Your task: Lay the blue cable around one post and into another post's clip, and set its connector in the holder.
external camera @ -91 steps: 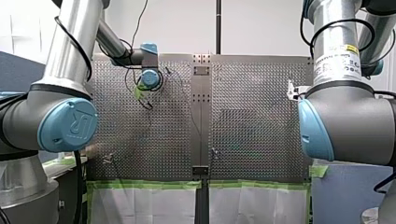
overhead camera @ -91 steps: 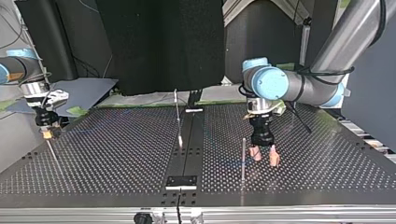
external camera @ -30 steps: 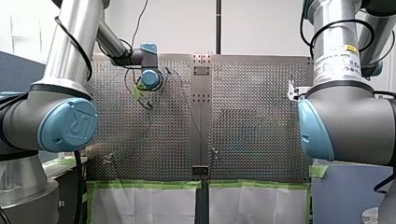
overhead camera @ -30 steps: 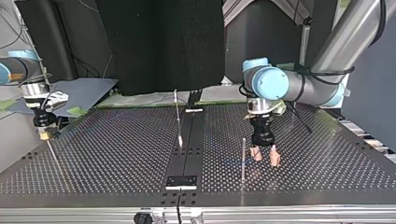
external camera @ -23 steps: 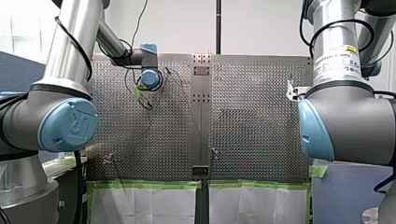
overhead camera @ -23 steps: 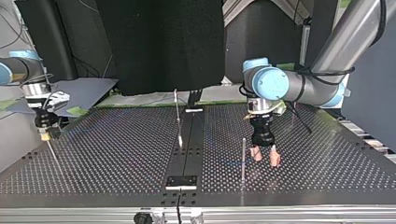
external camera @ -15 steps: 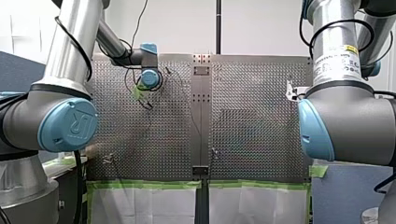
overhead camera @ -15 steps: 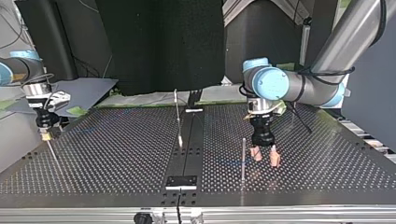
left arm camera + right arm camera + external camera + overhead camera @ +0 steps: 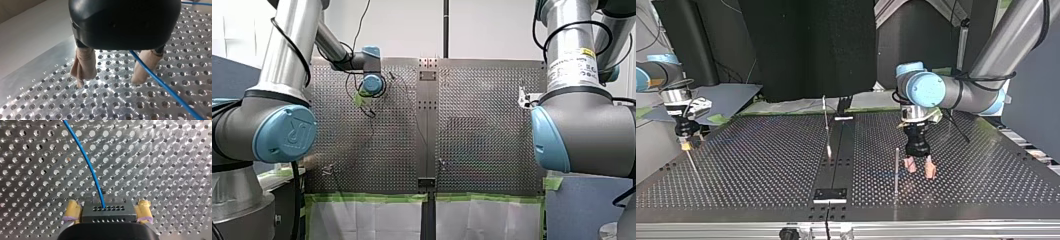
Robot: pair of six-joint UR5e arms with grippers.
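1. At the top view's left edge, my right gripper (image 9: 684,145) hangs just above the perforated table (image 9: 761,165). The right wrist view shows its yellow pads (image 9: 72,208) pressed against both sides of the grey connector (image 9: 107,211), which it pinches.
2. The blue cable (image 9: 87,162) leaves the connector's upper face and curves away over bare perforations ahead of that gripper. Nothing lies across it there. In the top view the cable is too faint to trace.
3. A thin rod (image 9: 693,167) leans just beneath my right gripper in the top view. Contact between them cannot be determined.
4. At the centre, a slim tilted post (image 9: 825,122), pale at its lower end, stands at the edge of the dark middle strip (image 9: 836,165). Nearer the camera, a small dark plate (image 9: 831,194) lies on the same strip.
5. Right of the strip, an upright post (image 9: 896,170) stands just beside my left gripper (image 9: 919,170), between it and the strip.
6. My left gripper's beige fingers (image 9: 83,65) are spread apart, tips close to the table. In the left wrist view the cable emerges from under the gripper body and crosses in front of one finger, ungripped. Whether it touches that finger cannot be told.
7. In the front view, my right arm's elbow (image 9: 582,130) blocks sight of my right gripper. Green tape (image 9: 372,197) runs along the table's near edge.
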